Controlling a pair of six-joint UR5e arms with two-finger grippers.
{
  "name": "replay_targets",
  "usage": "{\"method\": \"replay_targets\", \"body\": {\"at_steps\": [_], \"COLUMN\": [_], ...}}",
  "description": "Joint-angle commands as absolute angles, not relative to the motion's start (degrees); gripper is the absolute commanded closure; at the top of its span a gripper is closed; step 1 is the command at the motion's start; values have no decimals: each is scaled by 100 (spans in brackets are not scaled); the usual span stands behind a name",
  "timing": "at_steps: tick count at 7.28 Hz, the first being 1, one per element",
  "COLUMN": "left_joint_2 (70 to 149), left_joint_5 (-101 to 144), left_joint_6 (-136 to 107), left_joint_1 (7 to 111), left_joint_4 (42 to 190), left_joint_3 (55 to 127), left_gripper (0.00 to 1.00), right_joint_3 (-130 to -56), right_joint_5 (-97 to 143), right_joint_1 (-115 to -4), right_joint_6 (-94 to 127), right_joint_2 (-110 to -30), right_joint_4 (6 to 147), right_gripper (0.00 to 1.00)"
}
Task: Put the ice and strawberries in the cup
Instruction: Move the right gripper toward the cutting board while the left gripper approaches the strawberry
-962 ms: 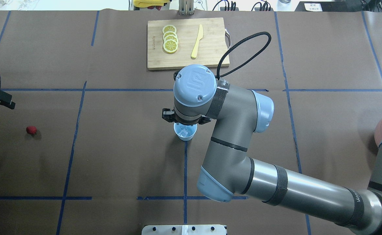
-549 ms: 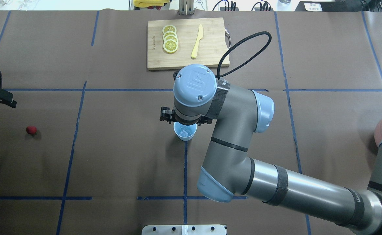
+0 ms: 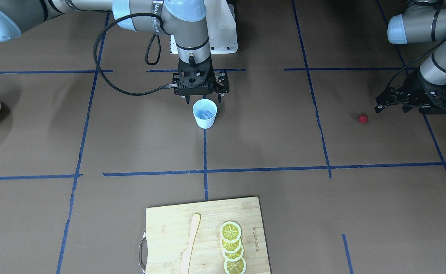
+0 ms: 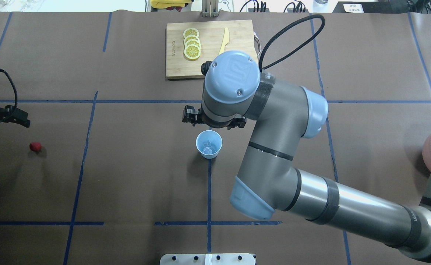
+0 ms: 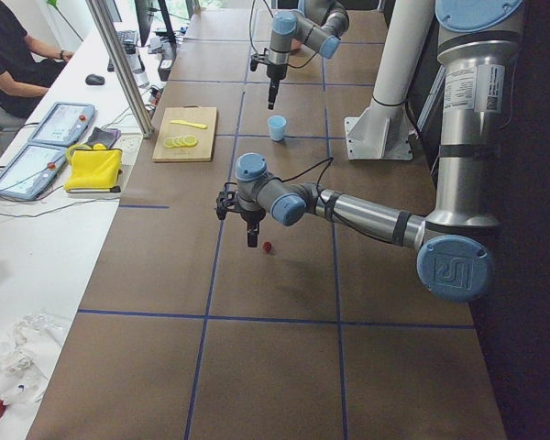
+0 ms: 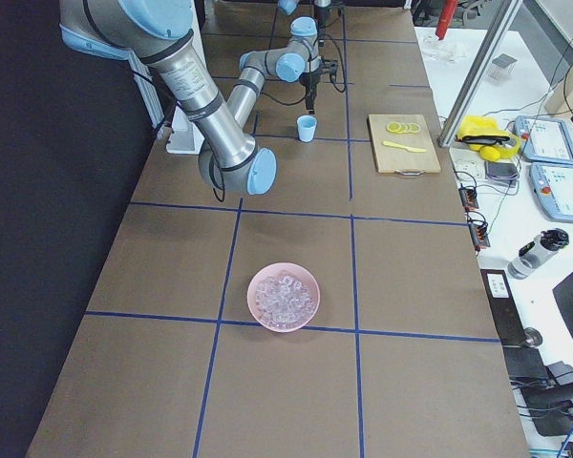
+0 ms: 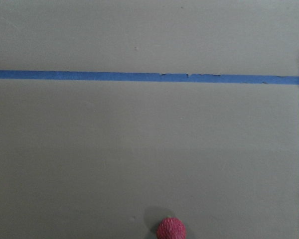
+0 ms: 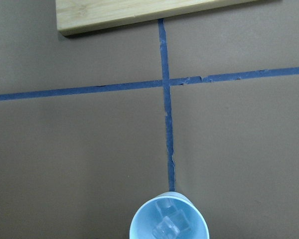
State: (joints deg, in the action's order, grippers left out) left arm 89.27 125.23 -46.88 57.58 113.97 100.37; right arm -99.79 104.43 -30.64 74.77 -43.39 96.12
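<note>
Ice [image 4: 208, 148] sits in the cup [image 4: 210, 155], centre of the tabletop [image 4: 127, 176] — right jaws hang wide and empty just beside it. Strawberry [image 3: 363, 118] lies bare near the left jaws, their gap wide; a sloppy pinch could roll it away.

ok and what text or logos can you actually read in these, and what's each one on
"UR": logo on the right arm's blue joint cap, and again on the left arm's elbow cap.
Too small to read: the brand stamp on the cutting board.
Too blurred to read: the white sign beyond the table's far edge.
Too small to read: the white sticker on the left arm's upright tube.
</note>
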Motion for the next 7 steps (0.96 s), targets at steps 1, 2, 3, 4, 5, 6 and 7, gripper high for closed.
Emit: {"method": "replay_targets", "body": {"at_steps": [1,2,3,4,5,6,7], "left_joint_2": [8921,8903,8886,8877,8860,8859,8851], "left_joint_5": [12280,12078,12015,11980,11979,11988,11980], "left_joint_6": [-5543,-5607,-5755,-5792,-5792,-5792,-5792], "left_joint_1": [5346,5170,5037,4967,4966,4966,4914], "left_joint_4": [12608,12647,12656,12656,12648,12647,12639], "left_joint_3": [9502,9475,9449,9448,9448,9448,9448], "left_gripper": [0,0,0,0,0,0,0], "right_joint_3": [-10238,-10387,-10563,-10608,-10608,-10608,-10617], "right_joint_5": [10808,10898,10977,11073,11092,11092,11092], "right_joint_1": [-3540,-3751,-3918,-4042,-4069,-4087,-4087], "right_joint_6": [7209,6946,6726,6628,6618,6618,6618], "right_joint_2": [-4455,-4578,-4727,-4807,-4825,-4834,-4843], "right_joint_4": [9677,9703,9781,9782,9782,9782,9782], "right_gripper": [1,1,1,1,1,1,1]}}
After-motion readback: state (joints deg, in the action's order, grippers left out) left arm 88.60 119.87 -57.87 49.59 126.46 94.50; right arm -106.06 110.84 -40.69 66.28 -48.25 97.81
